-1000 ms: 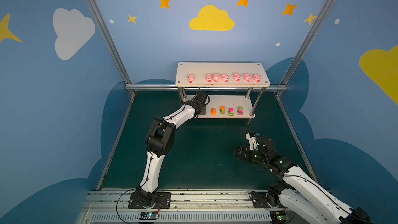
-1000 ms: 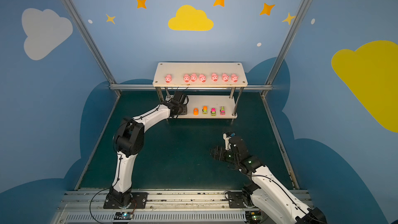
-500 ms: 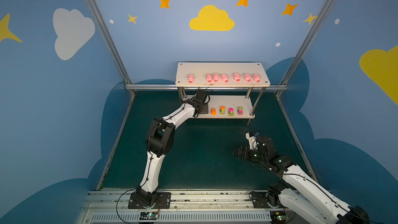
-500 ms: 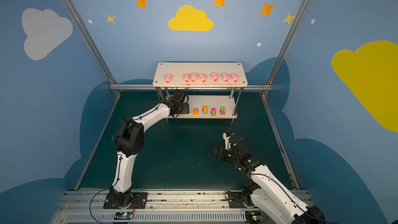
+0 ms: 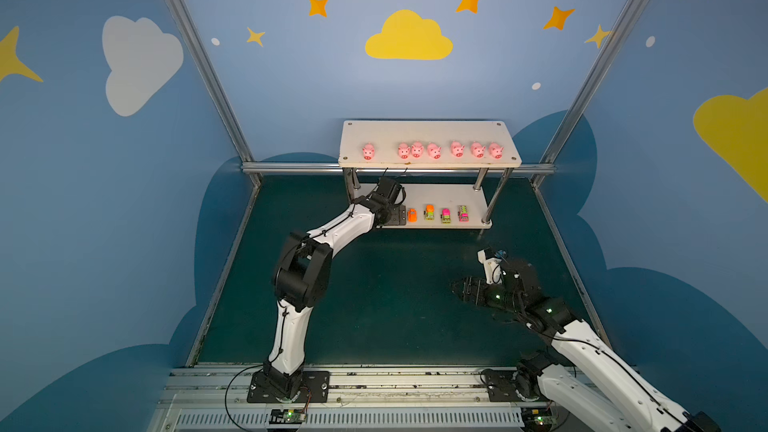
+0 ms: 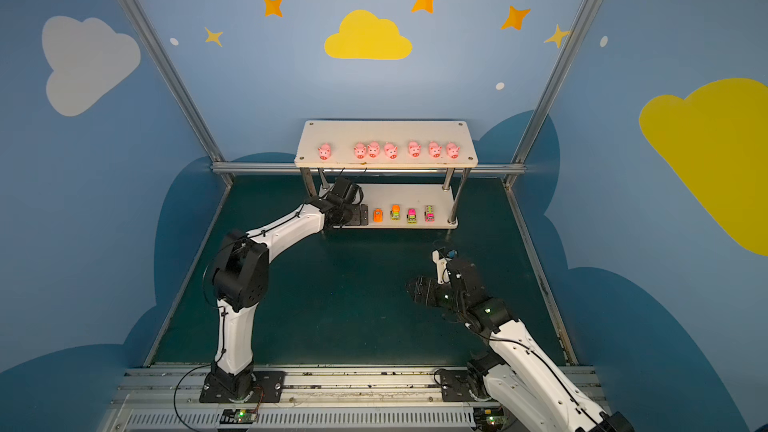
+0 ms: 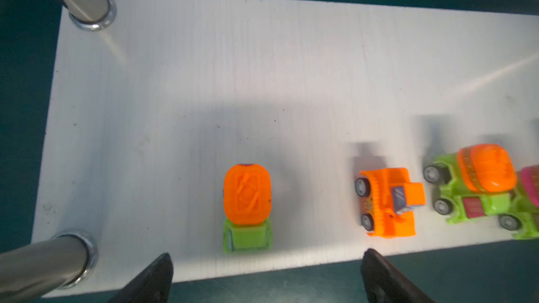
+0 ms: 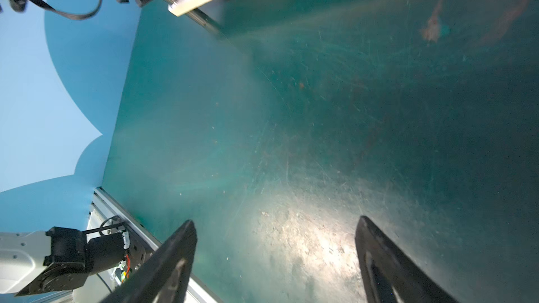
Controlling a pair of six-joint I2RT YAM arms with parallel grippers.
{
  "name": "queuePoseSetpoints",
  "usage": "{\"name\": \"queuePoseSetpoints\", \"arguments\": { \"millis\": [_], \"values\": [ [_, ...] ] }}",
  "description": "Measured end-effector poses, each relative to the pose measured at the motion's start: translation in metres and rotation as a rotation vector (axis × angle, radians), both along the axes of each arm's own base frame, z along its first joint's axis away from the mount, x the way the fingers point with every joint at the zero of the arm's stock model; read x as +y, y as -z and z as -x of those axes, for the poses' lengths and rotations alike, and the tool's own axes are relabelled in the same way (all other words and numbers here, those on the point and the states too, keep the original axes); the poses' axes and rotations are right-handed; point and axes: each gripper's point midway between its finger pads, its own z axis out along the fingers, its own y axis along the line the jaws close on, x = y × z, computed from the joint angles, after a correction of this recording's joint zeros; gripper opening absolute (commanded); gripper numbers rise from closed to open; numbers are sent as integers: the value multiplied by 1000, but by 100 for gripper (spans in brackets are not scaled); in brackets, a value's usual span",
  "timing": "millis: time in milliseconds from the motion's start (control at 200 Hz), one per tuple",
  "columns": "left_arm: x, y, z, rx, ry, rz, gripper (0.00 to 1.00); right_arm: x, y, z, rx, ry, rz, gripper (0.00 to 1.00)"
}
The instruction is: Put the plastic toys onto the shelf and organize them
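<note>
The orange-lime truck (image 7: 247,208) stands free on the shelf's lower board (image 7: 262,68), my left fingers (image 7: 154,282) spread either side of it. My right fingers (image 8: 175,257) are apart and empty. Next I'd withdraw the left straight, without nudging it.

Top views overlook shelf (image 5: 428,132); wrist cameras peer close.

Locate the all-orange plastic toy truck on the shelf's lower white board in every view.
In a top view: all-orange truck, leftmost visible vehicle on the lower board.
In a top view: same spot.
Left wrist: between two orange-drummed mixers, truck at.
Right wrist: not in it.
Landmark: lower board's front edge.
</note>
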Motion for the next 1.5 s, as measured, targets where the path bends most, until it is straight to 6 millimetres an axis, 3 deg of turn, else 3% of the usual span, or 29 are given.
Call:
{"name": "queuePoseSetpoints", "arguments": {
  "millis": [200, 375, 561, 801, 991, 1227, 1372, 1502],
  "values": [
    [5, -15, 17, -29, 11, 24, 100, -9, -8, 3, -11, 10, 46, 84],
    [14, -18, 43, -30, 20, 46, 100, -18, -34, -2, -73, 31, 74, 84],
    [30, -21, 83, -43, 26, 61, 100, -25, -55, -9, -127, 48, 110, 84],
    [59, -39, 130, -133, 24, 2, 100, -34, -62, -23, -161, 83, 179, 87],
    [96, -45, 149, -213, -46, -78, 100, -42, -56, -41, -160, 148, 231, 90],
    [165, -34, 180, -320, -205, -204, 100, -50, -27, -67, -115, 194, 351, 91],
    [195, -30, 188, -413, -276, -236, 100, -53, -28, -82, -231, 207, 376, 92],
    [215, -24, 192, -495, -324, -225, 100, -64, -15, -86, -345, 238, 424, 92]
  ]
}}
